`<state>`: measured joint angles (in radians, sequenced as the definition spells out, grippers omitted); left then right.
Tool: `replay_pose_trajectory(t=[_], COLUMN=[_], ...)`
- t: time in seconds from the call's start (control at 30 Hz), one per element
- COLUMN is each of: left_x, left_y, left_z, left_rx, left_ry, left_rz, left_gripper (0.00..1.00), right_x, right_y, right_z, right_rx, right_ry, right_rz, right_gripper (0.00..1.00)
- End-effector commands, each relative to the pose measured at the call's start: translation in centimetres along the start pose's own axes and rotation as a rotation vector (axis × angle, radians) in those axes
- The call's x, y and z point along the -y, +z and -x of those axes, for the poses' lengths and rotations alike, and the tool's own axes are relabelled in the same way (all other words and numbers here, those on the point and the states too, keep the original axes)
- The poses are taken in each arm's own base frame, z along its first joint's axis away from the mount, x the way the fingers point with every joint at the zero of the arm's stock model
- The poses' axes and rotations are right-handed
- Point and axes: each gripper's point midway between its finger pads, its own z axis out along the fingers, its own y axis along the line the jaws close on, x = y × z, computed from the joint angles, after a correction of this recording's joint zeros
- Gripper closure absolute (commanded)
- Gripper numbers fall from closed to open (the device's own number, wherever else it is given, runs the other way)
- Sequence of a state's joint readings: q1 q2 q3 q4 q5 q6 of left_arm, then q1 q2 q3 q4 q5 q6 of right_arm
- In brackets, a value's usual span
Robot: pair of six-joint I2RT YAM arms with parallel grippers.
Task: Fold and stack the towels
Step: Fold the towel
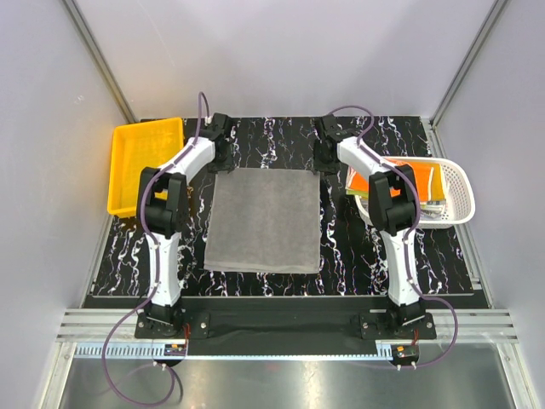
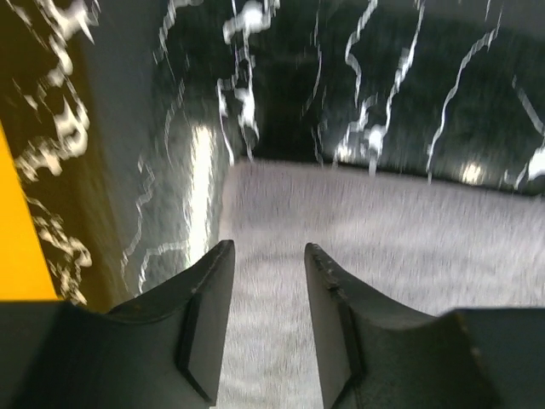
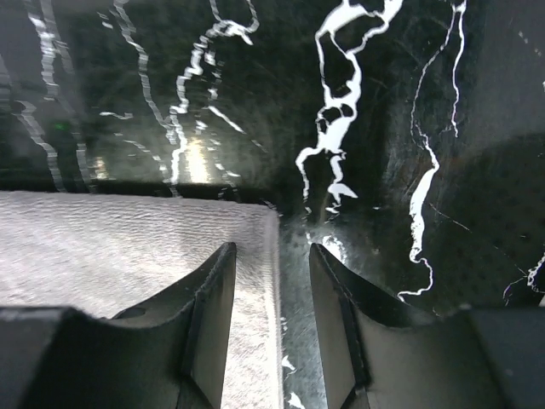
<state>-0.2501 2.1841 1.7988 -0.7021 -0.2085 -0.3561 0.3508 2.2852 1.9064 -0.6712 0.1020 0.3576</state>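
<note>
Your left jaws and right jaws both stand released, empty, at the far corners of the flat grey towel (image 1: 262,220).

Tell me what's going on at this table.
The robot is working on a grey towel spread flat on the black marbled table. The left gripper sits over its far left corner and the right gripper over its far right corner, both with jaws open and holding nothing. No fold is made yet. More towels wait in the white basket on the right.
</note>
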Motion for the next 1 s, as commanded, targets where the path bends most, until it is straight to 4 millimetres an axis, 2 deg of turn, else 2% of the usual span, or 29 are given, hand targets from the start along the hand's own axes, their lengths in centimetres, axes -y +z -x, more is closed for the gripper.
replay_pose_trajectory(t=[0.0,0.2,0.37,0.5,0.7,0.9,0.97], left_x=[-1.4,-2.3,-3.0,-2.2,-0.5,-0.9,-1.2], left_y=[0.2,2.1,2.9,3.1,3.0,2.9,2.1], left_z=[1.5,0.8,1.1,1.3,2.1,2.5,3.0], left_rx=[0.047,0.014,0.011,0.02,0.073,0.095,0.118], left_ry=[0.028,-0.017,-0.059,-0.084,-0.151,-0.203,-0.215], left_rz=[0.082,0.077,0.057,-0.005,-0.14,-0.173,-0.193], left_gripper=[0.55,0.54,0.54,0.54,0.53,0.52,0.52], right_x=[0.7,0.8,0.7,0.3,-0.8,-1.3,-1.5], right_y=[0.0,1.4,2.0,2.4,1.7,1.2,0.6], right_z=[1.5,1.1,1.1,1.3,2.2,3.0,3.6], right_rx=[0.046,0.026,0.024,0.038,0.094,0.128,0.153], right_ry=[-0.016,-0.028,-0.031,-0.031,-0.029,-0.012,-0.003], right_rz=[-0.038,-0.046,-0.038,-0.02,0.057,0.113,0.136], right_gripper=[0.53,0.53,0.53,0.54,0.53,0.53,0.53])
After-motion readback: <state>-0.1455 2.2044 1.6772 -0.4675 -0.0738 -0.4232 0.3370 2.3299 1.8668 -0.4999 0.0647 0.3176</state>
